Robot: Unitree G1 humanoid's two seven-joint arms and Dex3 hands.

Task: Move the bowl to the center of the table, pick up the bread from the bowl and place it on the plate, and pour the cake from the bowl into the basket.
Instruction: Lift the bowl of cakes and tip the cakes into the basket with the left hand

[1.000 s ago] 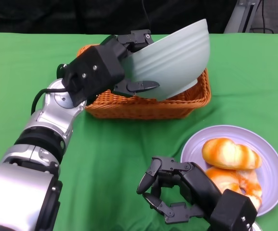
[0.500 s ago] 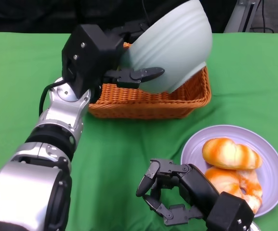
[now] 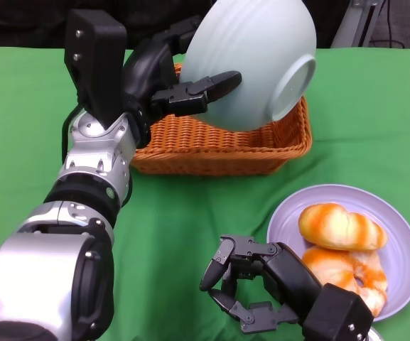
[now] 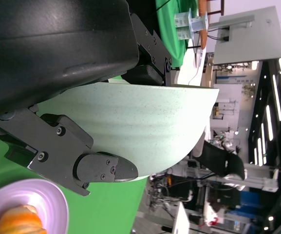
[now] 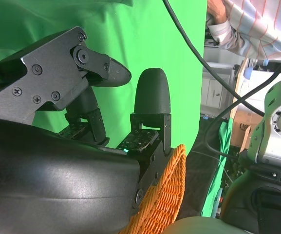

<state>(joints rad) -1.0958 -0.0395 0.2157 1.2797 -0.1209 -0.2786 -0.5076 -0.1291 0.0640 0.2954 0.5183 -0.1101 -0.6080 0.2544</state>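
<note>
My left hand [image 3: 163, 91] grips the pale green bowl [image 3: 254, 62] by its rim and holds it tipped steeply over the orange wicker basket [image 3: 219, 145], its base turned toward me. The bowl's mouth faces away, so its contents are hidden. The left wrist view shows the bowl [image 4: 145, 122] close between the fingers [image 4: 99, 168]. Bread rolls [image 3: 341, 227] lie on the purple plate [image 3: 400, 234] at the right. My right hand [image 3: 261, 288] hovers low over the green cloth beside the plate, fingers curled and apart, holding nothing. The basket's rim [image 5: 164, 200] shows in the right wrist view.
A green cloth [image 3: 41, 128] covers the table. A person in a striped sleeve [image 5: 247, 24] stands beyond the table's left side. Cables and equipment lie behind the far edge.
My left hand has turned the bowl further and lifted it, from slanted over the basket to nearly upended with its base showing. The right hand has stayed in place.
</note>
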